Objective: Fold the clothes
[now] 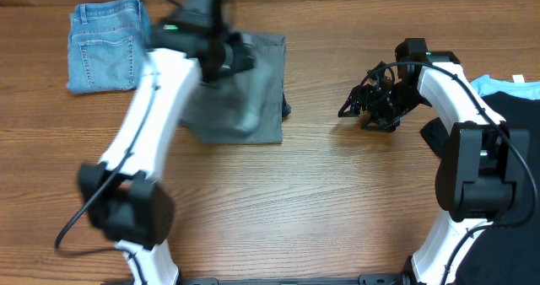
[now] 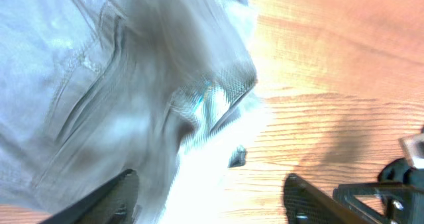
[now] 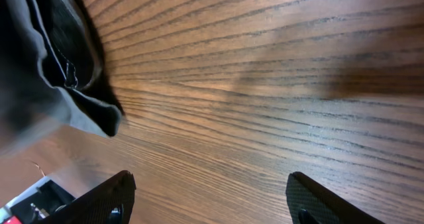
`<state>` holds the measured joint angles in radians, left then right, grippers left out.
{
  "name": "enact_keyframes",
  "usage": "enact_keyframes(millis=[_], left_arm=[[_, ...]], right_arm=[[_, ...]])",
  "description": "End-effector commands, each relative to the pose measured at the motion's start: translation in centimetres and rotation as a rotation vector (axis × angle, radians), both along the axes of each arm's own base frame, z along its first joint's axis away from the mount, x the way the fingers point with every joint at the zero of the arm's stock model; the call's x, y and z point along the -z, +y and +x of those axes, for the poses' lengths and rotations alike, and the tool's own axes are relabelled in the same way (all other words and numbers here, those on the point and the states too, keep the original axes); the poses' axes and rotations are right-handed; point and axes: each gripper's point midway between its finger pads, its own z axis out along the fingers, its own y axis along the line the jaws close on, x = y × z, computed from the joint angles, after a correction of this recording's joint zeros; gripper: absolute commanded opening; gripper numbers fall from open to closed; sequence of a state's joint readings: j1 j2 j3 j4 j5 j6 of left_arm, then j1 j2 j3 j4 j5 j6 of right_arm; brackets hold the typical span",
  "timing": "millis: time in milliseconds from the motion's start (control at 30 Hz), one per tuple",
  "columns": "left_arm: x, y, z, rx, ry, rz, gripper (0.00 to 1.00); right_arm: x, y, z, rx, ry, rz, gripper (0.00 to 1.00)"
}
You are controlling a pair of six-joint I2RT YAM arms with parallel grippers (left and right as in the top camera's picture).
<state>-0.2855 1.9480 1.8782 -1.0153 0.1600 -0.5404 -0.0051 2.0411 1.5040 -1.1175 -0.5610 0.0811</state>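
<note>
Left pincer (image 2: 211,184), spread wide over the grey shorts (image 1: 263,70) at upper centre, could snag and undo the fold; right pincer (image 3: 211,181) gapes empty.

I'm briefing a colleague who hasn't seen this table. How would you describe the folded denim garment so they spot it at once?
From above, go to the far left corner of the wooden table. There, left of the grey shorts, lie the denim shorts, folded. They alone are blue jean cloth, with a stitched back pocket showing.
</note>
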Motion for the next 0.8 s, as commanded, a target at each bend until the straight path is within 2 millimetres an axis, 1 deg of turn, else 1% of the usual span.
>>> enact_keyframes(millis=[0,33,133,200,267,300,367,433,500,567,633,700,767], left_arm=[[2.6,-1.5,0.4,-0.034,0.049,0.006,0.74],[2.7,-1.7,0.3,-0.027,0.056,-0.005,0.72],[2.5,-1.2,0.1,0.006,0.056,-0.004,0.71],[2.3,-0.3,-0.2,0.010,0.065,0.008,0.72],[1.8,1.1,-0.6,0.006,0.076,0.021,0.72],[1.6,1.8,-0.9,0.005,0.083,0.028,0.72],[1.4,3.3,-1.7,0.020,0.103,0.051,0.73],[1.5,4.8,-2.7,0.046,0.138,0.079,0.74],[1.8,6.2,-3.7,0.069,0.180,0.102,0.75],[2.3,7.6,-4.8,0.085,0.227,0.137,0.79],[2.7,9.8,-5.5,0.053,0.273,0.198,0.85],[2.9,11.5,-5.8,0.022,0.293,0.238,0.92],[3.1,12.9,-5.7,0.010,0.297,0.255,0.98]], right_arm=[[-0.8,0.0,0.0,-0.007,-0.026,-0.003,0.77],[-0.8,0.0,0.0,-0.007,-0.023,-0.003,0.77],[-0.9,0.2,-0.2,-0.038,-0.033,0.010,0.77],[-1.1,0.7,-0.3,-0.075,-0.054,0.030,0.77],[-1.3,1.4,-0.3,-0.096,-0.067,0.051,0.78],[-1.5,1.9,-0.3,-0.118,-0.083,0.073,0.78],[-2.4,3.7,-0.4,-0.197,-0.142,0.153,0.80],[-3.4,5.8,-0.6,-0.271,-0.197,0.239,0.80],[-3.6,7.4,-0.9,-0.316,-0.219,0.259,0.80],[-3.4,8.8,-1.0,-0.350,-0.236,0.251,0.81],[-2.6,9.8,-0.7,-0.338,-0.228,0.200,0.83],[-1.5,10.6,-0.3,-0.331,-0.234,0.137,0.88],[-0.8,12.2,-0.1,-0.361,-0.272,0.136,0.91]])
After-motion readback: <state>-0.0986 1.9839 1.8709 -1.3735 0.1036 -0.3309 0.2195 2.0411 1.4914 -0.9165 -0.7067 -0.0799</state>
